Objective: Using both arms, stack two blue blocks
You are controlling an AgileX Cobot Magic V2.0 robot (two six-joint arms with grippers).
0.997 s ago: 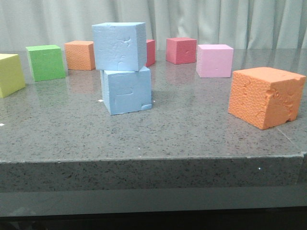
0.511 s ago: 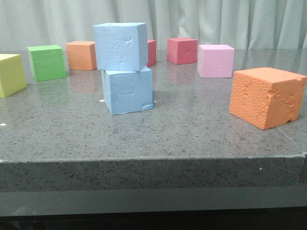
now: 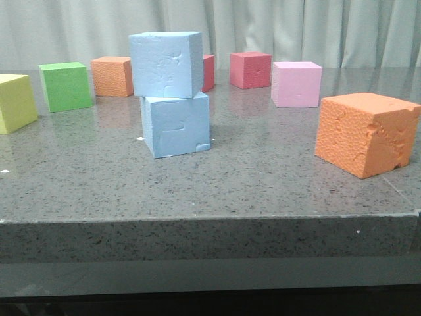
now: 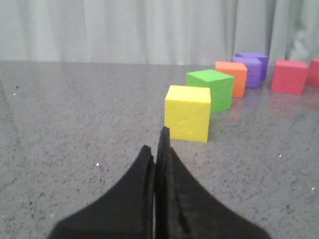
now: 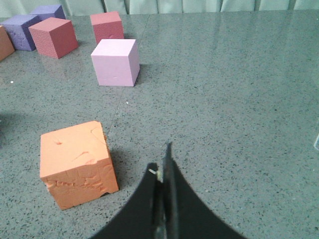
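Stack: the upper blue block (image 3: 165, 64) is set on the lower blue block (image 3: 175, 124), turned slightly and overhanging a little toward the green cube (image 3: 64, 85); both are seen only in the front view, untouched by either arm.
Left gripper (image 4: 158, 149): fingers are pressed together with nothing between them; the yellow cube (image 4: 187, 112) lies just ahead of the tips, the green cube and a small orange cube (image 4: 233, 77) further ahead; the stack is not seen from this wrist.
Right gripper (image 5: 163, 169): fingers are closed together and empty; the large orange cube (image 5: 77, 163) sits near, off to one side of the tips, the pink cube (image 5: 115, 62) well ahead.
Progress: stacking is judged done; nothing appears left beyond the arms being kept clear.
Risk: the offset upper block could be tipped if nudged.
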